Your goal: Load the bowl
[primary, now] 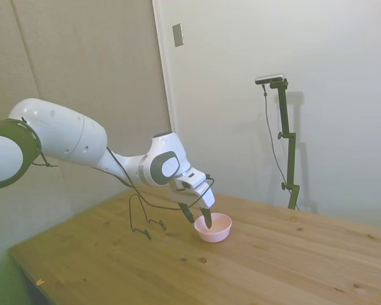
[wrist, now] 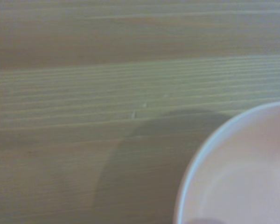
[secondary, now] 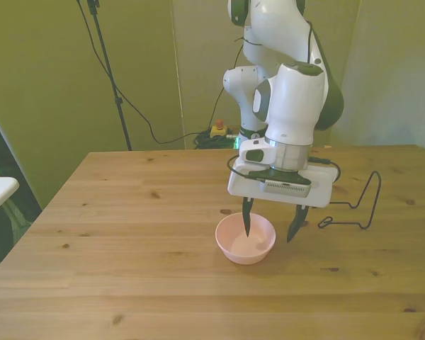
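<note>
With fingers spread, the gripper (secondary: 271,229) straddles the bowl's (secondary: 235,247) rim.

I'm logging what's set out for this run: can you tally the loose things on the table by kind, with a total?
Pink bowl: 1
Black wire rack: 1
Total: 2
Nothing else lies on the table; the open gripper hangs at the bowl, one of its fingers inside the rim and the other outside.
</note>
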Robot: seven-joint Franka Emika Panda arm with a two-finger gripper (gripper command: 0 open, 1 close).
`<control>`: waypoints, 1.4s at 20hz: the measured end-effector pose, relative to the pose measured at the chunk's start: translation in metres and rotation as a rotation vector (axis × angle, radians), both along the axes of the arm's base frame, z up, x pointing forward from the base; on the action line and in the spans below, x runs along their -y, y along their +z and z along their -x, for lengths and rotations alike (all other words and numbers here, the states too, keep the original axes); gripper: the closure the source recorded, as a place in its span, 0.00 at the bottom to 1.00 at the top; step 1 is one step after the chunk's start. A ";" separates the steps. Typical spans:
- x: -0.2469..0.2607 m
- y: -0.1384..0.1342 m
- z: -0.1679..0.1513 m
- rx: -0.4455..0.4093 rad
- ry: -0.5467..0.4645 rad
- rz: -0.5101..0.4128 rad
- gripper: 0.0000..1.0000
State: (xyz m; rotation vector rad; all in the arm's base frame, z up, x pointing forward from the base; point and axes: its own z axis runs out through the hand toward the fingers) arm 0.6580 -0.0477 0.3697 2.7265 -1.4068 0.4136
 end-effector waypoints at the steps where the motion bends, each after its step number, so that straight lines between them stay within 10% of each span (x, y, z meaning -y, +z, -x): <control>1: 0.001 -0.002 0.000 -0.003 -0.002 0.001 1.00; 28: 0.017 -0.008 -0.001 -0.009 -0.032 -0.041 1.00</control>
